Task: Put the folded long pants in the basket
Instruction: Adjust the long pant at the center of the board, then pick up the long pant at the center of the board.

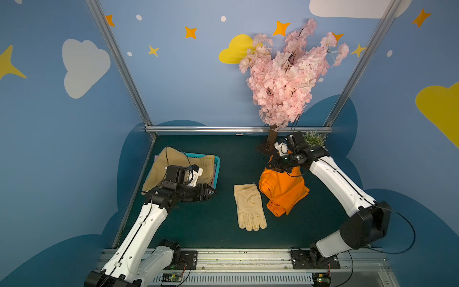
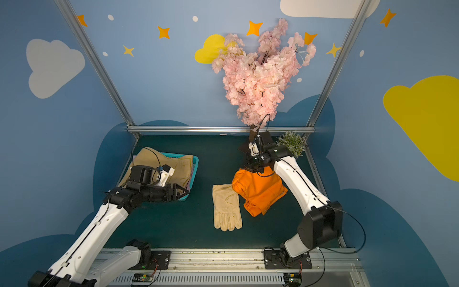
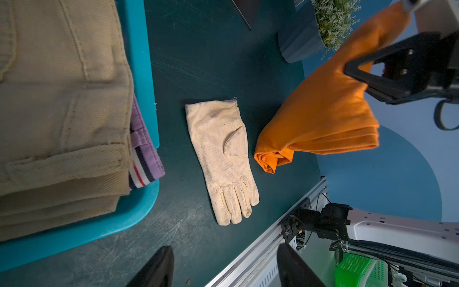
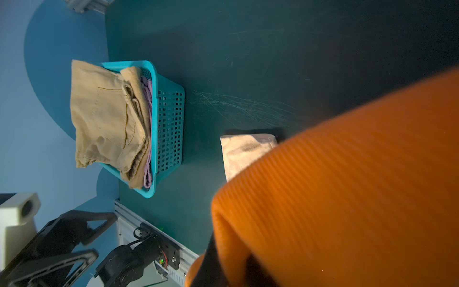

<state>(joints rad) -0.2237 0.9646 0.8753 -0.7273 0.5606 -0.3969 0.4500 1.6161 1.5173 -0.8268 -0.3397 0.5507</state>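
Tan pants (image 3: 62,111) atop lilac pants (image 3: 142,141) in teal basket (image 3: 136,62)

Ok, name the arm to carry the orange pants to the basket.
Right. The right pincer is shut on the bright orange folded cloth pants, one end lifted; the left pincer hangs open by the rectangular teal plastic basket.

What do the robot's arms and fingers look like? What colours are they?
The left arm and right arm both have smooth white shells with chunky black joints. Thin black cables loop along them. Each ends in black fingers shaped like hollow triangles, with a small white camera block on the wrist.
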